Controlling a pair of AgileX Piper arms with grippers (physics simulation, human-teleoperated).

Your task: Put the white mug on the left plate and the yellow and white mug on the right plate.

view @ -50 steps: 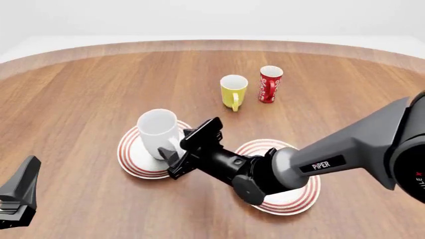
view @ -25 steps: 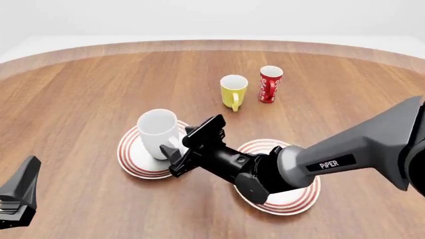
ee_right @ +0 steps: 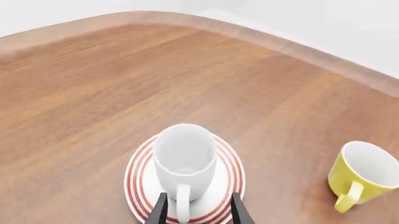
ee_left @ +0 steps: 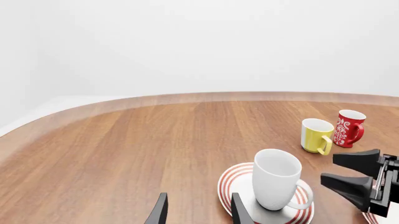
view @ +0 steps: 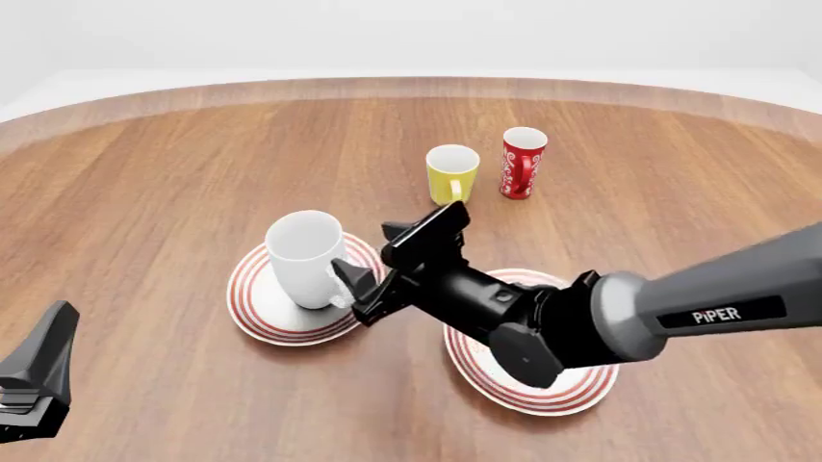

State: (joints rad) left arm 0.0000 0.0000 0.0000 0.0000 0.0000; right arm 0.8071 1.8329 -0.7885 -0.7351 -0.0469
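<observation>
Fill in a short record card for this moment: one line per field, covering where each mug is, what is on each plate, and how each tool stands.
white mug: upright on the left plate, handle toward the right tool
yellow and white mug: on the table, beyond both plates
red mug: on the table, beside the yellow one
right plate: no mug on it, partly hidden under the right arm
right tool: open, next to the white mug's handle, not gripping it
left tool: open, holding nothing
</observation>
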